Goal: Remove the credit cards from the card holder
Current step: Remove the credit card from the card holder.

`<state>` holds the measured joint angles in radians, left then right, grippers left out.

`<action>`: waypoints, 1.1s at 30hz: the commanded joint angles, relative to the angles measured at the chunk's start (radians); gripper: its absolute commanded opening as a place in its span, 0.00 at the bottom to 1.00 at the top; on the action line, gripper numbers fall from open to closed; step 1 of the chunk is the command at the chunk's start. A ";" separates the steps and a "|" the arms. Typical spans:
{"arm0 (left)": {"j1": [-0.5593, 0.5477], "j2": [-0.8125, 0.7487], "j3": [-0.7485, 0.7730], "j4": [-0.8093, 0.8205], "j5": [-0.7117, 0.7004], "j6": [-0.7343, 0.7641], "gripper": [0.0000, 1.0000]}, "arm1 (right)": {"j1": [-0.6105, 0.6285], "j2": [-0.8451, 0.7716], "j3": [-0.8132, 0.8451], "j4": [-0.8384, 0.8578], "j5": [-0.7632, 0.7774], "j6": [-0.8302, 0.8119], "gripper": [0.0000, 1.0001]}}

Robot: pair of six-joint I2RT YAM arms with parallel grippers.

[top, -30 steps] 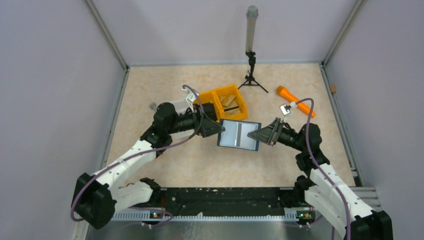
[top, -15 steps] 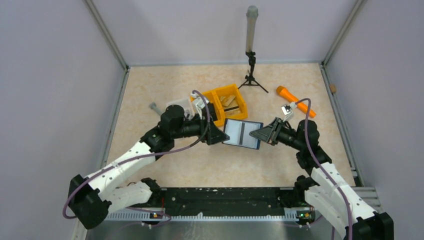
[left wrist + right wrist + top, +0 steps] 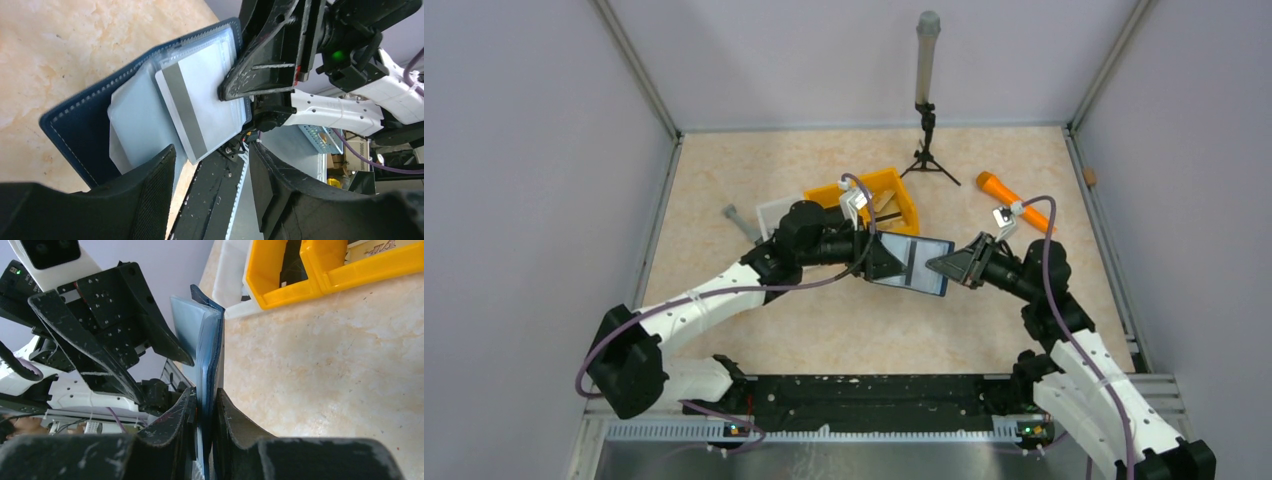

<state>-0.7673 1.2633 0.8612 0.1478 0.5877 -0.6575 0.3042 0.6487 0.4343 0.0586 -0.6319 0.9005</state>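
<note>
The card holder (image 3: 916, 263) hangs open above the table, navy outside with pale inner pockets. My right gripper (image 3: 946, 267) is shut on its right edge; in the right wrist view both fingers (image 3: 177, 425) pinch the holder (image 3: 207, 335) edge-on. A silvery-grey credit card (image 3: 200, 95) with a dark stripe sticks out of a pocket of the holder (image 3: 75, 122). My left gripper (image 3: 887, 262) is at the holder's left side, open. In the left wrist view the left gripper (image 3: 212, 147) has the card's lower corner in the gap, neither finger visibly touching it. A tan card shows in the yellow bin.
A yellow two-compartment bin (image 3: 872, 198) stands just behind the holder, with a white tray (image 3: 776, 211) and a grey bolt (image 3: 737, 217) to its left. An orange tool (image 3: 1012, 200) lies at the right, a small tripod with an upright tube (image 3: 926, 110) at the back.
My left arm has swung right, from the bin's front to the holder's left edge, and its jaws have narrowed. The right gripper keeps its grip; the holder has tilted slightly.
</note>
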 commanded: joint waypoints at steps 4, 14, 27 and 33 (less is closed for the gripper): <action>0.071 0.004 -0.019 0.217 0.107 -0.093 0.58 | -0.004 -0.002 0.064 0.056 -0.040 0.021 0.00; 0.136 0.009 -0.076 0.392 0.224 -0.213 0.48 | -0.004 0.039 0.035 0.201 -0.125 0.115 0.00; 0.103 0.082 -0.047 0.302 0.227 -0.215 0.42 | -0.004 0.062 0.019 0.275 -0.136 0.157 0.00; 0.098 0.127 -0.075 0.512 0.279 -0.338 0.37 | -0.004 0.063 0.003 0.337 -0.163 0.207 0.00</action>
<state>-0.6659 1.3613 0.7849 0.4831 0.8284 -0.9138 0.3042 0.7166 0.4328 0.2623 -0.7502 1.0538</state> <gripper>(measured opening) 0.381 0.171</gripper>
